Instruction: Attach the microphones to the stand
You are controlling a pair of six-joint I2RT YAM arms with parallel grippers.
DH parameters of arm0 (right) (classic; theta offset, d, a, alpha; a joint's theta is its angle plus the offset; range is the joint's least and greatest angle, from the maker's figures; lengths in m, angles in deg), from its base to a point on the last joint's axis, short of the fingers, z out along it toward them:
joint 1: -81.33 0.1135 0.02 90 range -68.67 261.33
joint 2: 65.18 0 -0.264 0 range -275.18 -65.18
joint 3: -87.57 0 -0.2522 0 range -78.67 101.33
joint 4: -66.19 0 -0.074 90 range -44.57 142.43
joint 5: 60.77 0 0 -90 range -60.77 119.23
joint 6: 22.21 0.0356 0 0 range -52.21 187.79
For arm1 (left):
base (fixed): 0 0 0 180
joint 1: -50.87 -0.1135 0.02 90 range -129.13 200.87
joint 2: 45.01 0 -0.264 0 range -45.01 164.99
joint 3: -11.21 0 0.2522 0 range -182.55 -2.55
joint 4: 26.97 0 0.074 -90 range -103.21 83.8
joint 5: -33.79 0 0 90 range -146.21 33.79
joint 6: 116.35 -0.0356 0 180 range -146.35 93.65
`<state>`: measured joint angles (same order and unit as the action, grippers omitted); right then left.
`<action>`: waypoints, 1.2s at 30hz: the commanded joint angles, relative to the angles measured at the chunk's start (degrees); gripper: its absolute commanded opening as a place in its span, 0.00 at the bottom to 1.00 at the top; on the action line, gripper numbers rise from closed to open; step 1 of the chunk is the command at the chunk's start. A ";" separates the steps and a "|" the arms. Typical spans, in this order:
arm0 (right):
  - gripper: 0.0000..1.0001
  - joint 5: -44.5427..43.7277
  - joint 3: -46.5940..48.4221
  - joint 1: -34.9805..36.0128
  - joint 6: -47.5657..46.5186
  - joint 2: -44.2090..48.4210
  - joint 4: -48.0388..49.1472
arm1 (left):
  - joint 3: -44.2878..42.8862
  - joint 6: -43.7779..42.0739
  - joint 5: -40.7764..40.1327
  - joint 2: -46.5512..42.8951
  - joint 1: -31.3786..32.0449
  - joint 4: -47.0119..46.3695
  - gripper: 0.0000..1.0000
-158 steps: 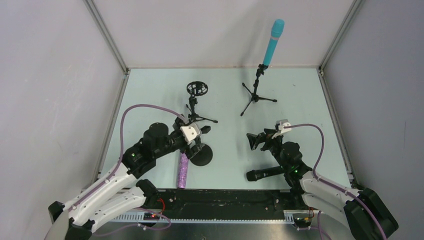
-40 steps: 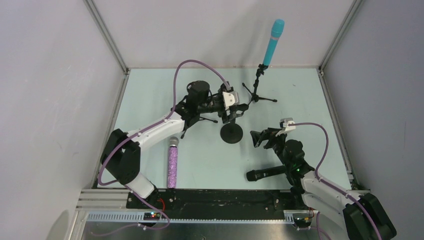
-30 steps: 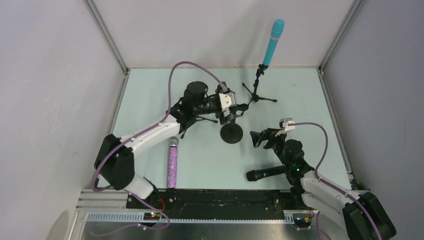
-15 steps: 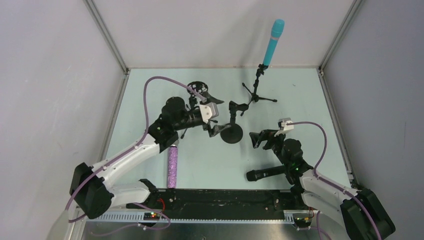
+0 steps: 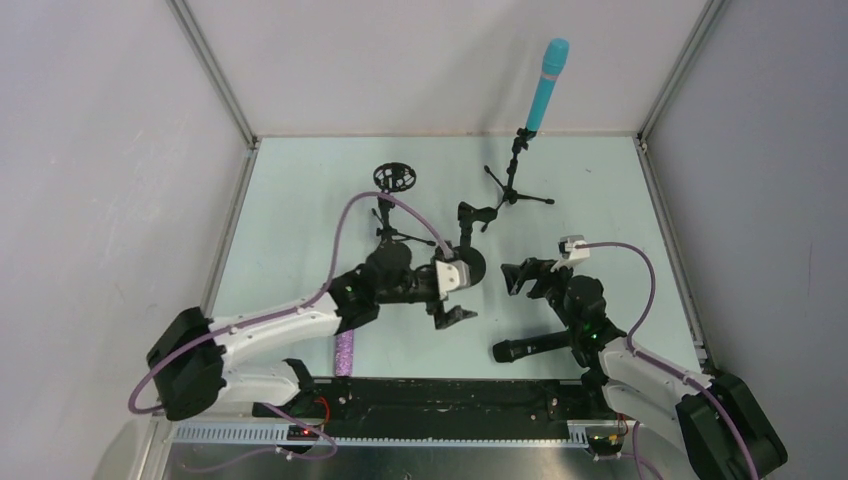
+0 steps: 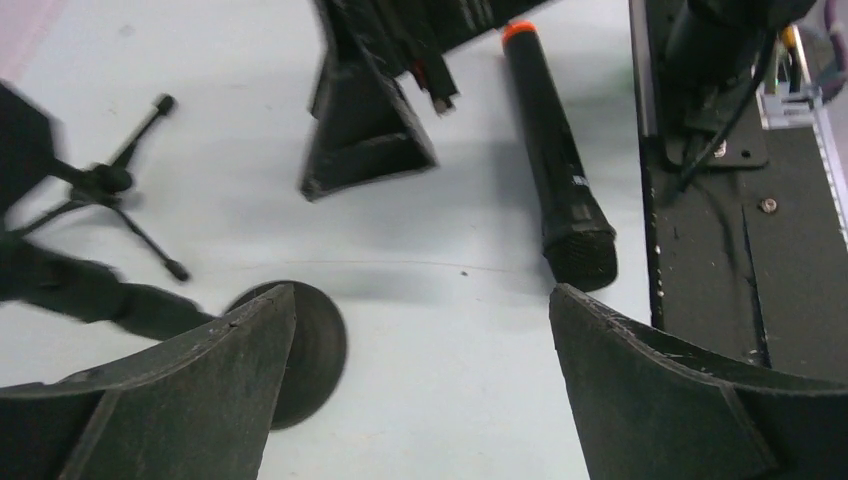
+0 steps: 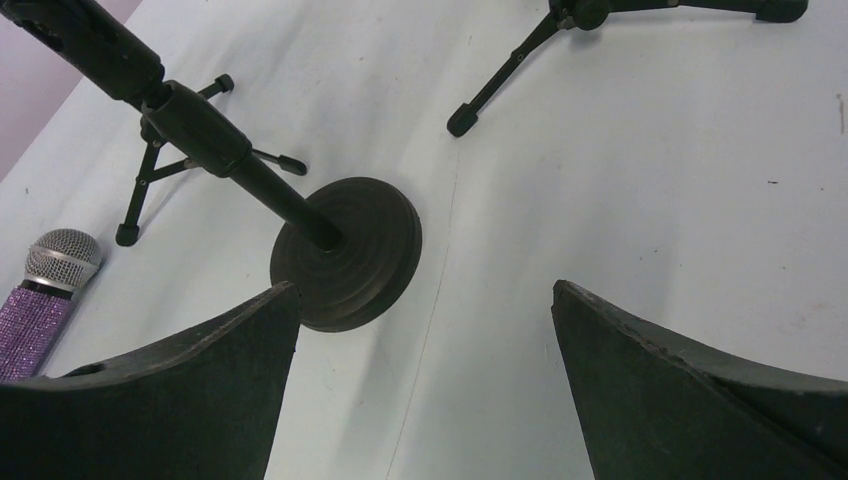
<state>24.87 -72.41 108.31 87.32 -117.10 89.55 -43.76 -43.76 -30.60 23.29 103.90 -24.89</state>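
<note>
left hand (image 6: 420, 295): wide open, empty | right hand (image 7: 425, 288): wide open, empty

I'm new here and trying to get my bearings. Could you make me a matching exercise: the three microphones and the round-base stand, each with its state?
1 cyan microphone
2 black microphone
3 purple glitter microphone
4 round-base stand

A lies beside right arm
B clipped on far tripod stand
C stands empty
D lies partly under left arm

Pairs: 1-B, 2-A, 3-D, 4-C
</note>
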 commanded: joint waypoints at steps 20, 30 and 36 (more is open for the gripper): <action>1.00 1.20 2.29 -2.90 2.97 -1.00 1.47 | -3.62 5.61 -9.83 28.75 15.94 -21.36 1.00; 1.00 1.16 2.35 -3.14 3.15 -1.20 1.38 | -6.32 7.77 -10.48 35.32 19.96 -23.75 1.00; 1.00 0.85 2.36 -3.16 3.42 -1.55 1.48 | -6.03 7.37 -14.71 37.01 21.06 -24.00 0.99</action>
<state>26.51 -72.26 105.45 90.25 -118.30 89.53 -48.44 -36.87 -41.49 59.57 124.34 -45.74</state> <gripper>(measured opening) 0.996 0.995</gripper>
